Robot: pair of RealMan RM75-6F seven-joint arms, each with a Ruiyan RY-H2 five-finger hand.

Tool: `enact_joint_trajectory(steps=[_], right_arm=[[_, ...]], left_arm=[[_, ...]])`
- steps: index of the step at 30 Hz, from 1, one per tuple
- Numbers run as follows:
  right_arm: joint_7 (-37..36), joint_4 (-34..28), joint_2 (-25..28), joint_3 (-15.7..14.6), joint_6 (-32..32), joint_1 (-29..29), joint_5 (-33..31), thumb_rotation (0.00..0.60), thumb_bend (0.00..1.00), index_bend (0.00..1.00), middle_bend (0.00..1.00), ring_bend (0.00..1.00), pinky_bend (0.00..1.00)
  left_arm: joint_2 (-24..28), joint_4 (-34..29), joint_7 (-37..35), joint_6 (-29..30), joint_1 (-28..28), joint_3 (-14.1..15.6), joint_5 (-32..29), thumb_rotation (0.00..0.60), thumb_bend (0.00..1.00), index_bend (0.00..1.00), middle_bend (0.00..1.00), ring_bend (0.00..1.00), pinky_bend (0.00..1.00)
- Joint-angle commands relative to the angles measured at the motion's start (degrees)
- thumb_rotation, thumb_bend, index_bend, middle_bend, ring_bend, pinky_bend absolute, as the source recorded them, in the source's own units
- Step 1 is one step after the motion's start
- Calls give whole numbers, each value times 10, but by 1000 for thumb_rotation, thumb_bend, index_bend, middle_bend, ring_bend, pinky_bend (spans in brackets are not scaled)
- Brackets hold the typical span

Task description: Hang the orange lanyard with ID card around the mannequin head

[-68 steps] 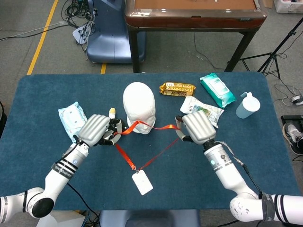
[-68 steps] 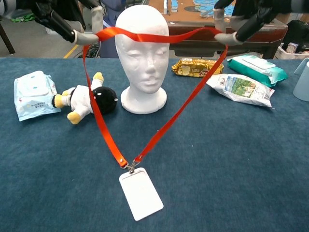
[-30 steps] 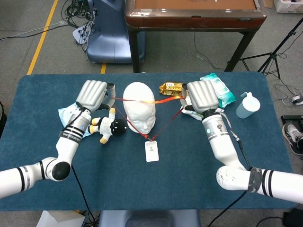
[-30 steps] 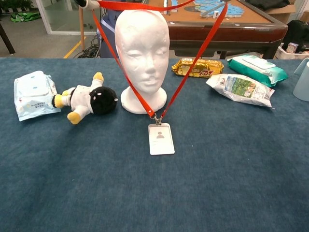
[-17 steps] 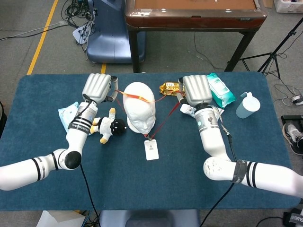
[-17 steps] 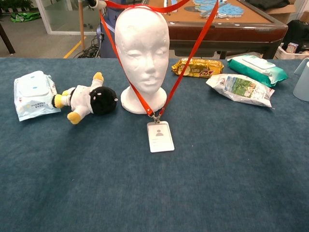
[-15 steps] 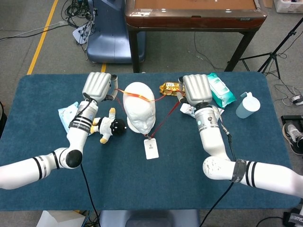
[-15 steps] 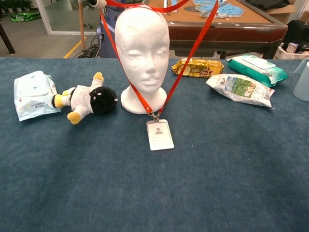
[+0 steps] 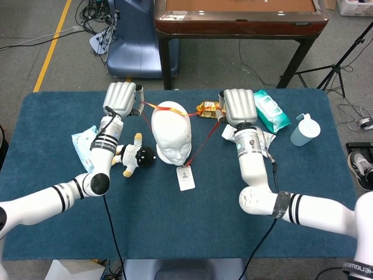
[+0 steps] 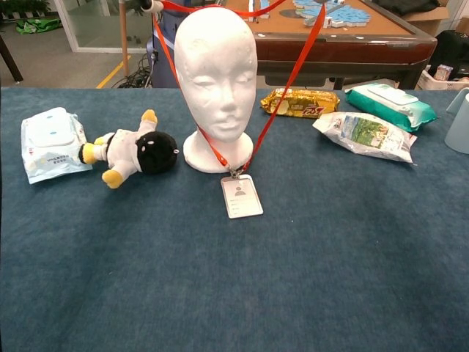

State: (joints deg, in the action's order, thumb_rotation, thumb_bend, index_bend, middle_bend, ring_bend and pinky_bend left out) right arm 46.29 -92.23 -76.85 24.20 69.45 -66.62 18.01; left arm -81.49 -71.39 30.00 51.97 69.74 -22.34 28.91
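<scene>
— Looking at the lanyard [image 9: 201,146], where is it found?
— Its orange strap is seen stretched across the crown of the mannequin head [image 9: 171,131], between the two raised robot hands. One end is pinched at the left robot hand [image 9: 120,98], the other at the right robot hand [image 9: 238,107]. From each robot hand a strand is led down beside the face, one on either side, and the two are joined just below the chin.

— And the card?
— The ID card [image 10: 241,196] is laid flat on the tabletop [image 9: 291,192], just before the base of the mannequin head, below and between the robot hands.

— What is seen beside the robot hands?
— Under the left robot hand a plush doll [image 9: 134,156] and a pale blue wipes pack [image 9: 83,143] are found. Near the right robot hand a gold snack bar [image 10: 300,103], a printed pouch [image 10: 363,135], a green wipes pack [image 9: 268,109] and, further out, a blue cup [image 9: 304,130] are set.
</scene>
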Motion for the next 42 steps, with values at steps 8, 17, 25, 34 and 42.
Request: enact_joint_trajectory(steps=[8,17,25,34,42], right_arm=[[13,39,-35,6,5,-17,-9,600,426,630,941,970,1000],[31,67,-52,13,9,-25,-27,600,426,630,941,970,1000],[49,73,-57,17,7,-26,-44,600,339,510,936,970,1000],[56,63,-57,22,14,-26,-41,600,0,199,937,969,1000],[39,13,-18,9,10,0,7,600,0,170,927,963,1000]], left_arm=[[-38,72,18,-24,24,-2,-27,600,370,553,1000,1000,987],[-54,108,36,-40,34,-3,-48,600,367,514,1000,1000,987],[-56,109,59,-48,37,1,-68,524,270,251,798,817,922],[-45,96,57,-54,30,2,-72,26,118,53,220,267,605],[-8,47,28,-51,6,-1,-57,0,111,0,92,152,444]])
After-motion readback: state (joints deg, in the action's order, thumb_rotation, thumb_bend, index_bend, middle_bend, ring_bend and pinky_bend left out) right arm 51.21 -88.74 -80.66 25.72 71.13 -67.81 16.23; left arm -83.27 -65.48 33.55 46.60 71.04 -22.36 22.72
